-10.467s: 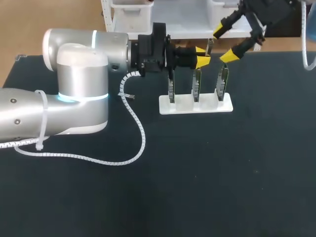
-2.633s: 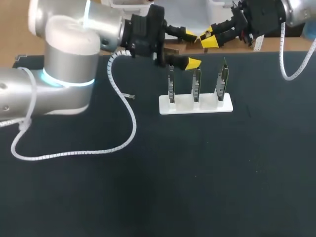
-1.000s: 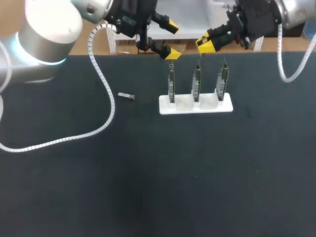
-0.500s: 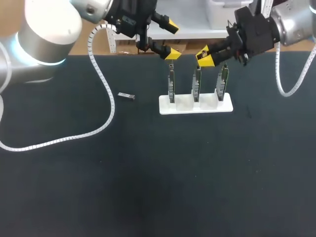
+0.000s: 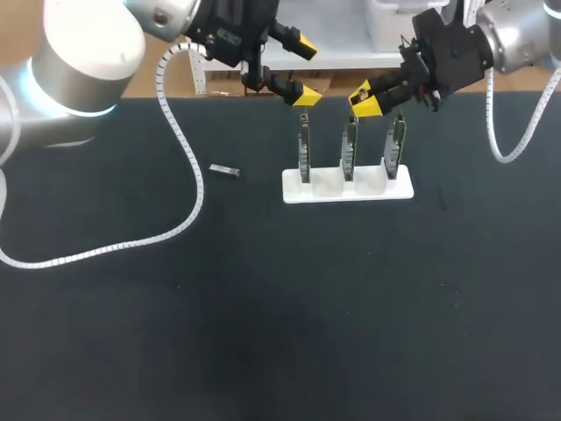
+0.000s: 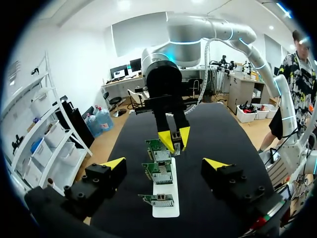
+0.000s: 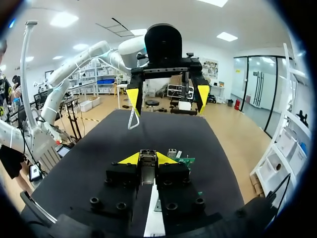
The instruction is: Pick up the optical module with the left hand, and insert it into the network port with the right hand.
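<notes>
**Head view: module held over the stand, ready for insertion**

The pickup looks done, so the step in hand is judged to be the insertion. The right gripper (image 5: 364, 96) pinches the optical module (image 7: 147, 167), a slim metal bar, just above the white stand (image 5: 346, 188). Which of the stand's green circuit boards (image 5: 350, 145) it is aimed at cannot be told. The left gripper (image 5: 304, 68) hangs above the stand's left end with its fingers spread, holding nothing. The next move calls for squaring the bar with a board's opening and easing it in straight. The stand looks like smooth plastic, and its three thin boards stand upright. A second small metal module (image 5: 224, 170) lies on the matte black table (image 5: 280, 316), well to the stand's left.
</notes>
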